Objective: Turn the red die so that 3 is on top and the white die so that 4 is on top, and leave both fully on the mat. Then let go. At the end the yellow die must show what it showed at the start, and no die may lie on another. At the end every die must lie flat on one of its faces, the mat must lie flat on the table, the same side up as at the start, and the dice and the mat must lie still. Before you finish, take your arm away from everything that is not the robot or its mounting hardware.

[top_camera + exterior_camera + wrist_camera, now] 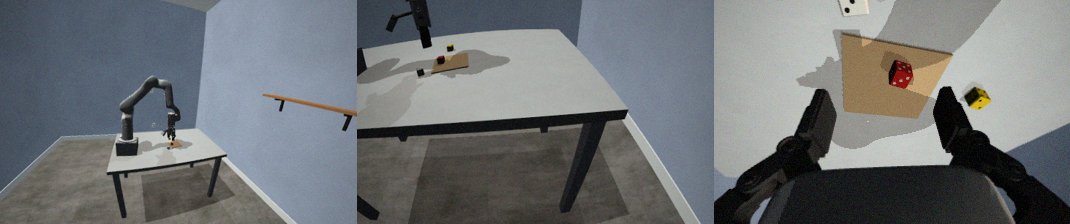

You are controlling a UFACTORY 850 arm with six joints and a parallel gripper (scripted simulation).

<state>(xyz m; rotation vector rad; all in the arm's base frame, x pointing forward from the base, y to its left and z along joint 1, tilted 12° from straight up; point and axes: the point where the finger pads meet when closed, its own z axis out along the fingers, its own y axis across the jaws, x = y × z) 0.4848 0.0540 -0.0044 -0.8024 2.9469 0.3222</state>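
Note:
The red die [901, 74] lies on the tan mat [887, 77], also seen in the exterior view [440, 59] on the mat [451, 62]. The white die [853, 6] lies on the table just off the mat's left edge; it looks dark in the exterior view [421, 72]. The yellow die [977, 97] lies on the table behind the mat's far edge in the exterior view [450, 47]. My gripper [885, 100] is open and empty, hovering above the table. In the exterior view the gripper [426, 41] shows behind the mat.
The arm's base [126, 146] stands on the table's left end. The table's front edge [503, 122] is far from the dice. A wall shelf [311, 105] hangs on the right wall, away from the table.

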